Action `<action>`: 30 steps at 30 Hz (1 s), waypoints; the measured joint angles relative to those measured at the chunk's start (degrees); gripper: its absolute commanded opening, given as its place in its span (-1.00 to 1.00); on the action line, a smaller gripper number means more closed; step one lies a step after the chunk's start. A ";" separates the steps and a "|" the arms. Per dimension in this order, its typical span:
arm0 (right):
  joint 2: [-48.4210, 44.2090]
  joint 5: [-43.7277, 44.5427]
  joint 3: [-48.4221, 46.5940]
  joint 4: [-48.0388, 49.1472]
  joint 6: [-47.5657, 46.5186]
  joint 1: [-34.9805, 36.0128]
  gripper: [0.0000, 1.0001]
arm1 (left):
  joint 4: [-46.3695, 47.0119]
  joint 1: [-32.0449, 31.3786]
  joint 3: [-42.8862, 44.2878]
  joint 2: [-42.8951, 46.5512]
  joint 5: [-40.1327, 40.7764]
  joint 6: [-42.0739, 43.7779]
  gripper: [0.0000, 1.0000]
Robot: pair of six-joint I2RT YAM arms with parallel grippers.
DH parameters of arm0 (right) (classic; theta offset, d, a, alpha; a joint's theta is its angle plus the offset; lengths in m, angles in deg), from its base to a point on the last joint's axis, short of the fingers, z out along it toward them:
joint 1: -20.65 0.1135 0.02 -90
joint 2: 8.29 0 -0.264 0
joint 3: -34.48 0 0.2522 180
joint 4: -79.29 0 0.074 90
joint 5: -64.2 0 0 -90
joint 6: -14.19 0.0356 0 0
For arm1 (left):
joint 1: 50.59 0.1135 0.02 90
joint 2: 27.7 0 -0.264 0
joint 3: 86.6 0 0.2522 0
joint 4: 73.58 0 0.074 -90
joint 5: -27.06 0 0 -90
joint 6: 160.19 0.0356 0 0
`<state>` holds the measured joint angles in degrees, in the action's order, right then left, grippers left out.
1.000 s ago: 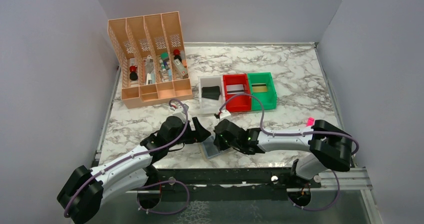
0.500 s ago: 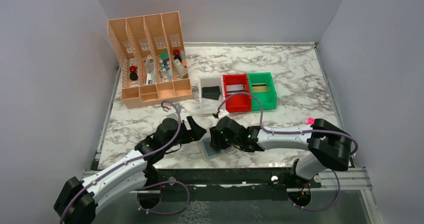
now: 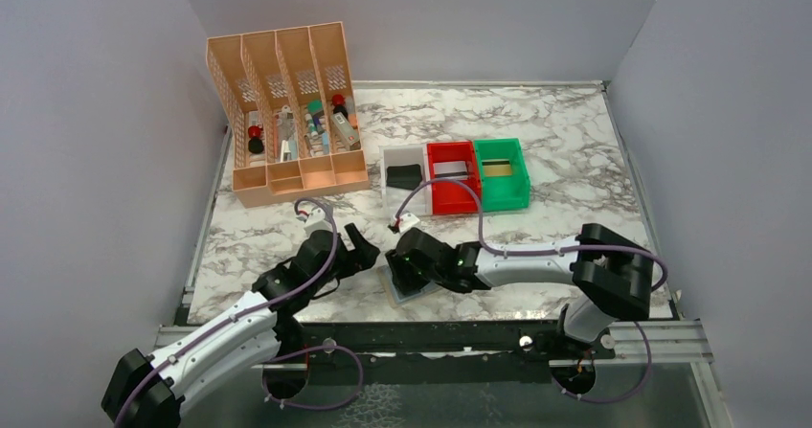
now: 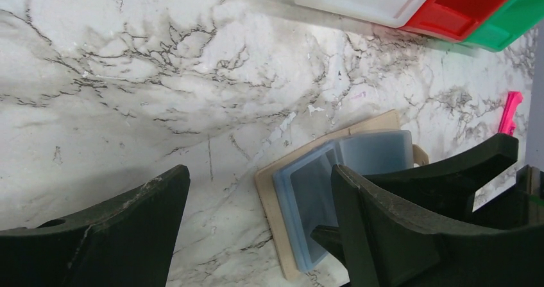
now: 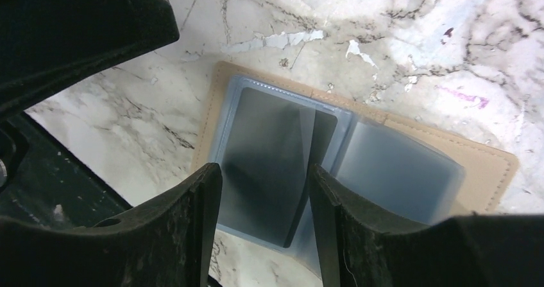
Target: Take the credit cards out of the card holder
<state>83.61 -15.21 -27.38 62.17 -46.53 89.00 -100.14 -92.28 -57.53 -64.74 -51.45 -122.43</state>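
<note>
card holder [image 3: 403, 290] partly hidden (top view)

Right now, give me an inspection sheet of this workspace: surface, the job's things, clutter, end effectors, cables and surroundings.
Surface: marbled table, no spills seen.
Job's things: tan card holder lying open and flat near the front edge; a dark card shows inside a clear pocket.
Clutter: orange organiser holding small items; white bin, red bin and green bin in a row; pink stick on the table.
End effectors: left end effector open, empty, beside the holder; right end effector open, hanging over the card pocket.
Cables: purple cables looped along both arms.
Surroundings: plain grey walls on three sides.
</note>
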 measured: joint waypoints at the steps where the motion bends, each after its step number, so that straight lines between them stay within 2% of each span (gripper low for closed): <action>1: 0.72 0.46 -0.44 -0.31 -0.11 0.35 0.16 | -0.11 0.00 0.00 -0.52 0.04 -0.02 0.69; 5: 3.48 2.69 -2.14 -1.73 -0.11 1.46 0.12 | -0.11 0.00 0.00 -1.42 0.04 0.00 0.69; 11: 4.37 6.36 -3.13 -2.69 1.16 1.97 -0.40 | -0.11 0.00 0.00 -1.38 0.04 0.02 0.70; 17: 5.14 8.26 -3.63 -2.49 2.91 2.10 -0.74 | -0.09 0.00 0.00 -1.16 0.02 0.04 0.70; 24: 5.20 8.46 -3.65 -2.05 3.87 2.27 -0.96 | 1.18 0.00 0.00 -2.45 -0.37 0.42 0.70; 30: 4.76 8.35 -3.30 -1.77 3.80 2.32 -0.98 | 3.65 0.00 0.00 -5.18 -2.21 0.96 0.70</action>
<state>88.37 -6.86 -30.68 60.40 -42.73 91.32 -96.49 -92.28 -57.53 -69.92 -53.66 -121.47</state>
